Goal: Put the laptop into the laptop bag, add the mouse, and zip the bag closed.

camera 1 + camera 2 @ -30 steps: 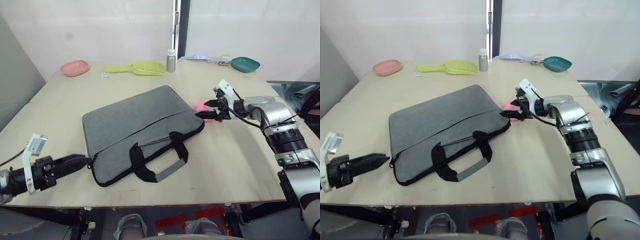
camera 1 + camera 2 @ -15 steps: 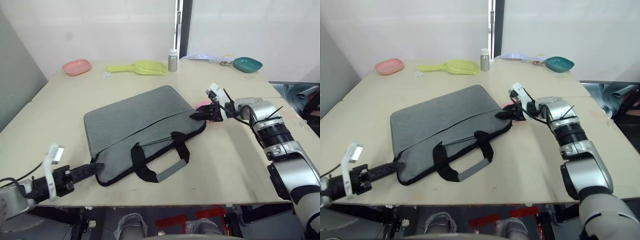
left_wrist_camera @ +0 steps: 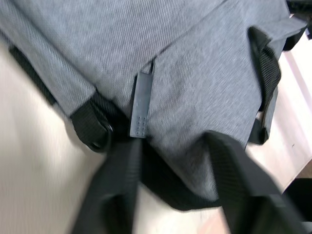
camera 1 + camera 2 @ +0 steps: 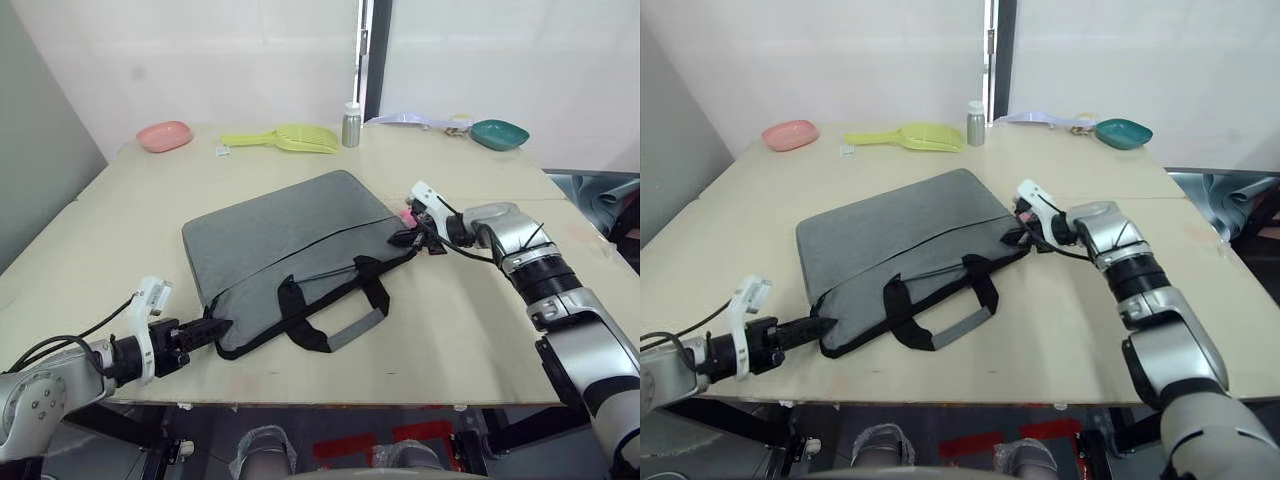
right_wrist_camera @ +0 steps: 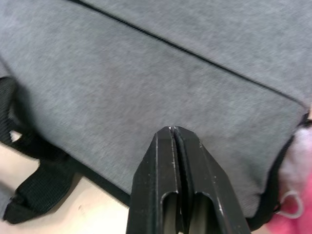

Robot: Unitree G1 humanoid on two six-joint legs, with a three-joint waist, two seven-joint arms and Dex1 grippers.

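Grey woven fabric is what it all turns on: the laptop bag [image 4: 300,262] lies flat in the middle of the table [image 4: 470,320], long axis running on a slant from the near left corner toward the far right edge, black handles [image 4: 335,305] flopped toward the near edge. Each arm has taken one end of that long axis. The left gripper [image 4: 212,329] sits low at the bag's near left corner, its two black fingers [image 3: 117,190] spread apart either side of the corner's black loop and a small grey tab [image 3: 141,105]; whether they actually touch the cloth I can't say. The right gripper [image 4: 405,238] is at the opposite far right corner, fingers pressed together with nothing visible between them, resting just over the cloth by the black zip line. Something pink and fluffy [image 5: 302,170] pokes out right beside that corner. The laptop and mouse are presumably already inside. The bag looks soft and slack, so I'd judge one end needs pinning while the other pulls the zip along that axis. Against the far edge sit a pink dish [image 4: 165,135], a yellow scoop [image 4: 285,139], a small metal bottle [image 4: 351,124] and a teal bowl [image 4: 499,134], well clear.
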